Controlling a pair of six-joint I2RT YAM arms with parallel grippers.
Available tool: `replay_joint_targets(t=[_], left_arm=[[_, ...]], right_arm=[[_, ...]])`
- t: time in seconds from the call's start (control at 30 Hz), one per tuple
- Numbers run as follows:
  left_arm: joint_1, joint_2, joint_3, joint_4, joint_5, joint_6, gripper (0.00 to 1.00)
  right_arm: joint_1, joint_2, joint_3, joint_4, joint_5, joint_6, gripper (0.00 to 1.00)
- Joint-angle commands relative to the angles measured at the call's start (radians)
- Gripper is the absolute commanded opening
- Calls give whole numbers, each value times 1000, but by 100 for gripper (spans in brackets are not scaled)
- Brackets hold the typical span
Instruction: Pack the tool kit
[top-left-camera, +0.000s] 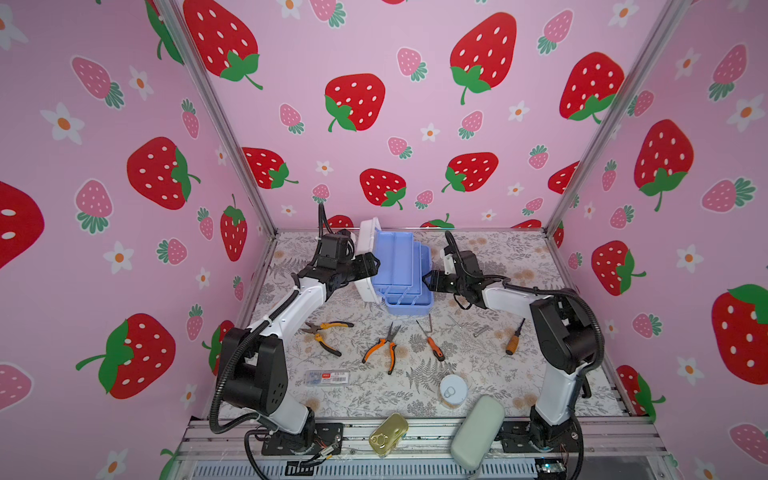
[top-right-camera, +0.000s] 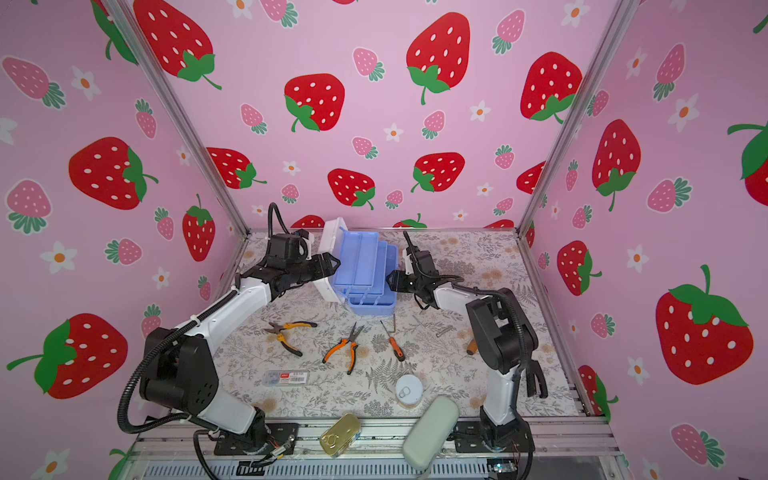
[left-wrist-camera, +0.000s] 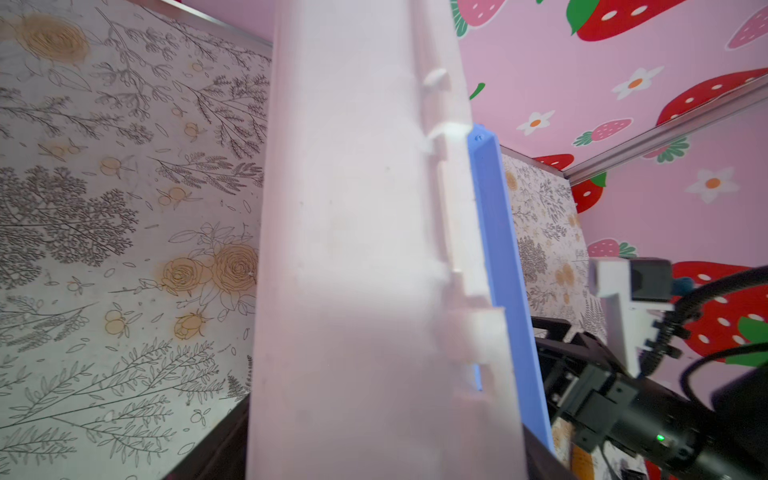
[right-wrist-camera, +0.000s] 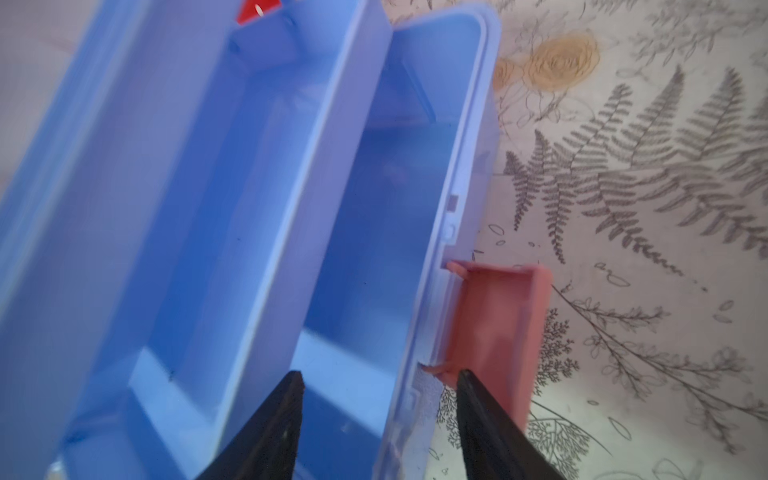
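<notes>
The tool kit (top-left-camera: 399, 266) (top-right-camera: 361, 266) stands open at the back middle of the table. Its white lid (top-left-camera: 368, 237) is tilted up on the left, its blue trays are fanned out, and its periwinkle base (top-left-camera: 409, 307) sits below. My left gripper (top-left-camera: 370, 266) (top-right-camera: 332, 264) (left-wrist-camera: 384, 432) is closed on the lid (left-wrist-camera: 353, 249), one finger on each face. My right gripper (top-left-camera: 428, 282) (top-right-camera: 390, 280) (right-wrist-camera: 380, 376) is open. Its fingers straddle the base's rim (right-wrist-camera: 419, 374) beside the pink latch (right-wrist-camera: 498, 316), with gaps on both sides.
In front of the kit lie yellow-handled pliers (top-left-camera: 326, 332), orange pliers (top-left-camera: 382, 347), an orange-handled screwdriver (top-left-camera: 434, 345), a wooden-handled screwdriver (top-left-camera: 514, 338) and a small metal bolt (top-left-camera: 478, 330). Nearer the front are a clear red-labelled case (top-left-camera: 328, 377), a round tin (top-left-camera: 453, 390), a gold tin (top-left-camera: 388, 434) and a grey-green case (top-left-camera: 476, 436).
</notes>
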Motion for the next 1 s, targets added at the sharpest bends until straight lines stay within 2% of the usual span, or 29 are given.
replay_joint_targets(t=[0.0, 0.2, 0.47, 0.67, 0.97], left_arm=[[22, -12, -26, 68, 98, -42, 83], [85, 1, -82, 131, 144, -84, 85], [173, 107, -159, 331, 280, -207, 86], [197, 174, -153, 358, 288, -218, 91], [241, 207, -171, 363, 269, -240, 92]], right_arm=[[9, 45, 36, -49, 8, -5, 61], [9, 68, 44, -54, 15, 2, 52], [-20, 72, 98, -62, 44, 14, 45], [-44, 100, 116, -62, 58, 32, 44], [-57, 115, 103, -61, 58, 39, 45]])
